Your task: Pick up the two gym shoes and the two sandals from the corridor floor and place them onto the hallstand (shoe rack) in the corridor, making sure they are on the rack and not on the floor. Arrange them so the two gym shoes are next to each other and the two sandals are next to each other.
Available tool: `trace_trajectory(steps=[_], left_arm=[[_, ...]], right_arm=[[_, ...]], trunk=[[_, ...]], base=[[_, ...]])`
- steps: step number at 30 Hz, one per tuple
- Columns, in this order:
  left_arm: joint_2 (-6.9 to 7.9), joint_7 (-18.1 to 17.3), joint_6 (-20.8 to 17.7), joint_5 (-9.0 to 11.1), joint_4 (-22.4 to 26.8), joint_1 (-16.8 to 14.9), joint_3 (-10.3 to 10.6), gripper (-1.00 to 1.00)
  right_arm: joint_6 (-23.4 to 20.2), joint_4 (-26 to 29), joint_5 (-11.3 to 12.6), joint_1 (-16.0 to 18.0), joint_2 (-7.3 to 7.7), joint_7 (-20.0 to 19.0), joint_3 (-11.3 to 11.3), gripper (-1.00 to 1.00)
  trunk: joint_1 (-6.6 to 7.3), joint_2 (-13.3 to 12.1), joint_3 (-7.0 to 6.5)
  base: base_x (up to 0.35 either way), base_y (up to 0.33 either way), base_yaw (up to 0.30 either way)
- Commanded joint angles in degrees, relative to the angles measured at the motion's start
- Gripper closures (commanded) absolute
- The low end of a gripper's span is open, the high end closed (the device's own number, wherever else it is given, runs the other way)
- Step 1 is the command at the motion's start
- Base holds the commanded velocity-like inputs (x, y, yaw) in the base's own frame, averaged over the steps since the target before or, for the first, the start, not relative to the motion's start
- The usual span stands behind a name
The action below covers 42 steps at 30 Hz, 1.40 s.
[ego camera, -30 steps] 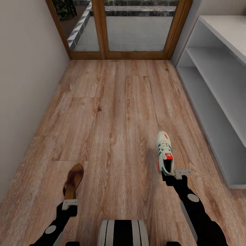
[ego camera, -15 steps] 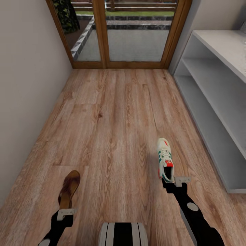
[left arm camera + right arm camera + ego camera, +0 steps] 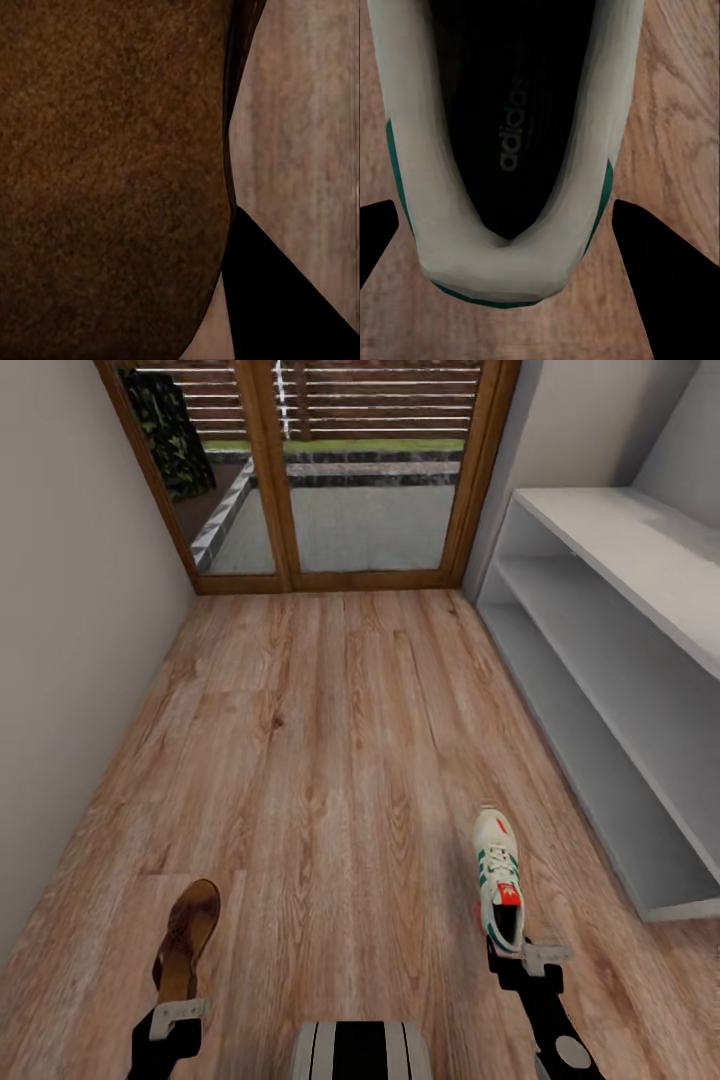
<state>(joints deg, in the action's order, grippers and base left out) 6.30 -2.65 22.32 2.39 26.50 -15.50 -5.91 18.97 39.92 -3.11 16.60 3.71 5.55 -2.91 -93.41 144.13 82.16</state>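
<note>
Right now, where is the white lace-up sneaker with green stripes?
In the head view, the white lace-up sneaker sits low on the right, heel at the right gripper, left of the pale grey shoe rack.

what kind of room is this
Most likely a home entrance corridor: a narrow wood-plank floor runs between plain walls to a wood-framed glass door opening onto a yard, and a pale grey open-shelved shoe rack stands along one side.

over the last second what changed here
The head camera tilted up: more of the glass door and hallstand shows, and everything slid down the picture. The sandal stays at the left tool, the gym shoe at the right tool. Nothing was let go.
</note>
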Motion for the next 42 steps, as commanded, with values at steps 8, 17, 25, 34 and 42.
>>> trace_trajectory(steps=[8,17,25,34,42], left_arm=[[-0.05,-0.3,3.9,0.0,-0.4,0.8,-0.8,1.00],[-0.10,-0.3,4.6,0.1,0.1,2.9,-0.9,1.00],[-0.43,-0.3,5.5,0.1,-0.6,3.9,-0.8,1.00],[-0.70,-0.3,6.9,0.0,-0.7,4.2,-0.8,1.00],[-0.72,-0.3,6.9,0.0,-0.7,4.2,-0.8,1.00]], right_arm=[[10.1,-10.9,-0.3,-0.4,-0.02,0.6,0.0,1.00],[18.2,-22.7,-0.3,-0.5,-0.05,0.6,0.1,1.00],[23.7,-27.4,-0.5,-0.5,-0.37,0.5,0.2,1.00],[23.7,-27.4,-0.5,-0.5,-0.45,0.5,0.3,1.00],[23.7,-27.5,-0.5,-0.5,-0.46,0.4,0.3,1.00]], trunk=[[0.22,-0.1,-2.25],[0.45,-0.2,-4.80],[0.65,-0.3,-7.08],[0.89,-0.4,-9.70],[1.09,-0.6,-12.17]], base=[[0.000,0.000,-0.211],[0.000,0.000,-0.222],[0.000,0.000,-0.223],[0.000,0.000,-0.181],[0.000,0.000,-0.028]])
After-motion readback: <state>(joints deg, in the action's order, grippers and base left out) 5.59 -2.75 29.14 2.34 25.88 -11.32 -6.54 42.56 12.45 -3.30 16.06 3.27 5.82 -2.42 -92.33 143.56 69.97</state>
